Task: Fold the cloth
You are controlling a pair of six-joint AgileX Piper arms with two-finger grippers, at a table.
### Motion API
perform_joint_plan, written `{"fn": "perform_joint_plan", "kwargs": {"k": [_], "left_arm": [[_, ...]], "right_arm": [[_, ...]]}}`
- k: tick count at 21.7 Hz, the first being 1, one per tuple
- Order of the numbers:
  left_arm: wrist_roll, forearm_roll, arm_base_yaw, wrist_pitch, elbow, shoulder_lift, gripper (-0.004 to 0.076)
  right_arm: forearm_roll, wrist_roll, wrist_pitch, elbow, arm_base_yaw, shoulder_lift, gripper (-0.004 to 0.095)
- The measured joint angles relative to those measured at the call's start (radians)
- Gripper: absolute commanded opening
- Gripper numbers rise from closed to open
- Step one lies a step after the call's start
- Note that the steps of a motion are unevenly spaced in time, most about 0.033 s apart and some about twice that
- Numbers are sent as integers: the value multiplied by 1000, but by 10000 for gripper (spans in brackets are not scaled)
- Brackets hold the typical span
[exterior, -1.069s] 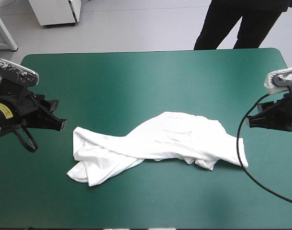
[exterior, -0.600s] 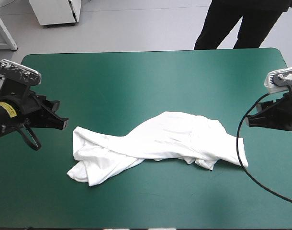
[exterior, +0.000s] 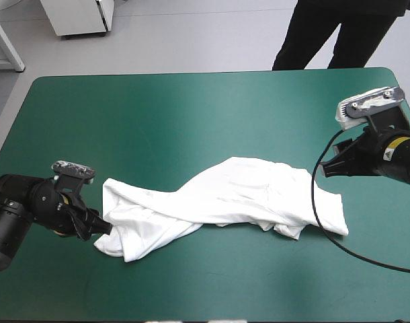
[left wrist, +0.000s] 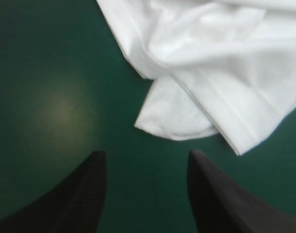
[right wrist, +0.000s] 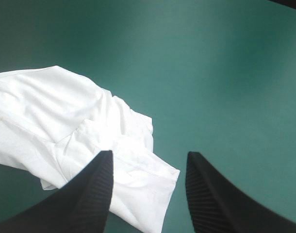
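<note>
The white T-shirt [exterior: 222, 202] lies crumpled in a long heap across the middle of the teal-green table. My left gripper [exterior: 101, 227] is low at the heap's left end, open, its fingers just short of the cloth's folded corner [left wrist: 174, 119]. In the left wrist view the left gripper [left wrist: 145, 162] has bare cover between its fingers. My right gripper [exterior: 326, 168] hovers open beside the heap's right end. The right wrist view shows the right gripper [right wrist: 148, 162] over the shirt's edge [right wrist: 138, 179], nothing held.
The teal-green cover [exterior: 191, 108] is bare behind the shirt up to the far edge. A strip of cover [exterior: 225, 282] lies between the heap and the near edge.
My left arm has dropped from the table's left edge down to the shirt's left end. My right arm has shifted inward toward the shirt's right end. The shirt has not moved.
</note>
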Motion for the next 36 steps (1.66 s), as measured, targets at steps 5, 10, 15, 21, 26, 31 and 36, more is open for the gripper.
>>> {"fn": "perform_joint_plan", "kwargs": {"k": [5, 10, 15, 21, 26, 31, 36], "left_arm": [[18, -19, 0, -9, 171, 11, 393], [45, -26, 0, -71, 211, 116, 393], [67, -27, 0, -153, 211, 215, 417], [75, -27, 0, -235, 200, 287, 426], [123, -60, 2, -228, 176, 351, 249], [194, -105, 8, -211, 153, 386, -22], [214, -121, 9, -196, 145, 392, -22]], "right_arm": [[0, -1, 0, 0, 26, 33, 437], [0, -1, 0, 0, 30, 33, 437], [0, -1, 0, 0, 40, 33, 437], [-5, -10, 0, 0, 80, 33, 410], [-8, -13, 0, 0, 80, 33, 372], [-81, -6, 34, 32, 80, 33, 379], [-95, 15, 57, 98, 80, 102, 387]]}}
